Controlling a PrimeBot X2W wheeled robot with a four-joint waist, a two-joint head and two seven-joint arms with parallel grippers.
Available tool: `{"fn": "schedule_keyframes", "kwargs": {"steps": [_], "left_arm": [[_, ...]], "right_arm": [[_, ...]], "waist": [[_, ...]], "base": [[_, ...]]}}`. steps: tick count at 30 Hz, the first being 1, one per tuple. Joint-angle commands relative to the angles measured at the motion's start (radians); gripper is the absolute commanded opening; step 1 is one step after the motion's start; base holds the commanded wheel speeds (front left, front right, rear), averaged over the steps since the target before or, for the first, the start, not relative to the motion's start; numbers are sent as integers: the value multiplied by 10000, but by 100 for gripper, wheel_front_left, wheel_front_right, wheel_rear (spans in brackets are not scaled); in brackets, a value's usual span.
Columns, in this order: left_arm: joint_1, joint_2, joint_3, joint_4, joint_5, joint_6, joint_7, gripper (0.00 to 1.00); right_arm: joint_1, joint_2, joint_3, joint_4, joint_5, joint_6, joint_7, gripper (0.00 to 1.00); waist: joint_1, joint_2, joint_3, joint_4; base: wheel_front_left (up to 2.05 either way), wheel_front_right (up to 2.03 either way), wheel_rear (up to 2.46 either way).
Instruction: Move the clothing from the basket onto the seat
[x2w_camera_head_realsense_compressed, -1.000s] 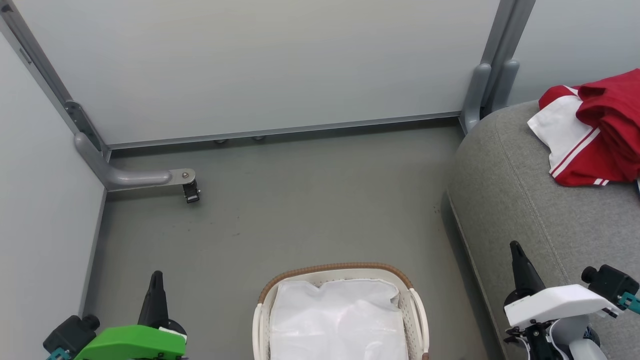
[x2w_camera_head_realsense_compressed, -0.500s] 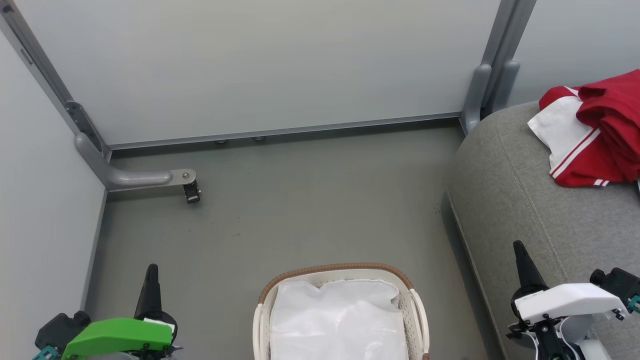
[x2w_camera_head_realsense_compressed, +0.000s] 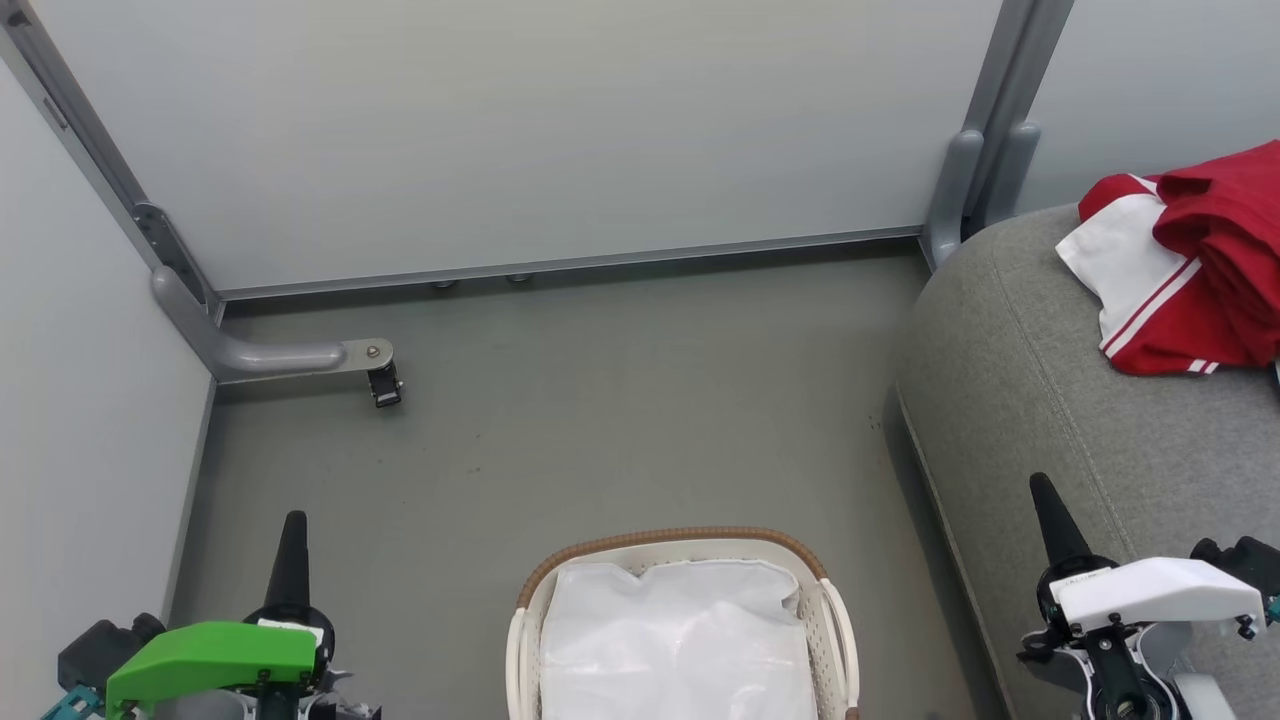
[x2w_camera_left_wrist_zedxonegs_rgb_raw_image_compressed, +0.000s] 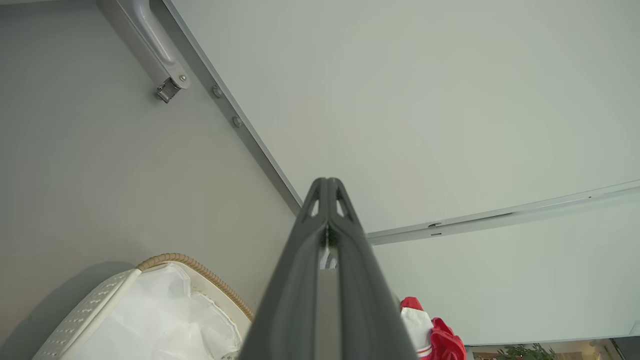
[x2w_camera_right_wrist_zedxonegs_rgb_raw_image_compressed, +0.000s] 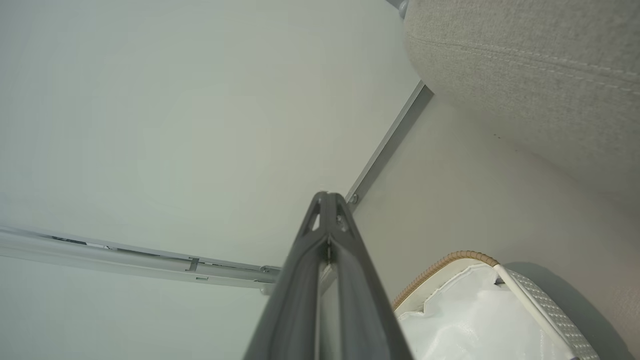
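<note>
Head view: I see the clothing (x2w_camera_head_realsense_compressed: 1195, 285) lying on the seat (x2w_camera_head_realsense_compressed: 1050, 430), the white liner (x2w_camera_head_realsense_compressed: 680, 640) in the basket (x2w_camera_head_realsense_compressed: 670, 537); my left gripper (x2w_camera_head_realsense_compressed: 294, 525) and right gripper (x2w_camera_head_realsense_compressed: 1042, 490) are both pressed together.

left fingers (x2w_camera_left_wrist_zedxonegs_rgb_raw_image_compressed: 362, 300) pressed together | basket (x2w_camera_left_wrist_zedxonegs_rgb_raw_image_compressed: 200, 270) lower left | clothing (x2w_camera_left_wrist_zedxonegs_rgb_raw_image_compressed: 445, 344) lower right

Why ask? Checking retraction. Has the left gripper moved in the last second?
Yes: the left gripper has shifted leftward, away from the basket.

The red-and-white clothing (x2w_camera_head_realsense_compressed: 1190, 270) lay crumpled on the grey seat (x2w_camera_head_realsense_compressed: 1040, 420). The basket (x2w_camera_head_realsense_compressed: 680, 536) stood upright near it, white liner (x2w_camera_head_realsense_compressed: 680, 640) inside.
</note>
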Motion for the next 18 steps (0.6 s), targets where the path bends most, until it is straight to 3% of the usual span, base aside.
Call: {"fn": "schedule_keyframes", "kwargs": {"steps": [1,18], "left_arm": [[-260,86,79,-110,-263,-61,82,0],[-454,90,302,-118,-1579,-126,477,0]], "right_arm": [[-176,-56,-58,-121,278,-5,84,0],[-246,-68,-214,-138,1810,-6,484,0]], "waist": [[0,70,-2,2],[0,86,-22,16]], "base": [[0,0,0],[0,0,0]]}}
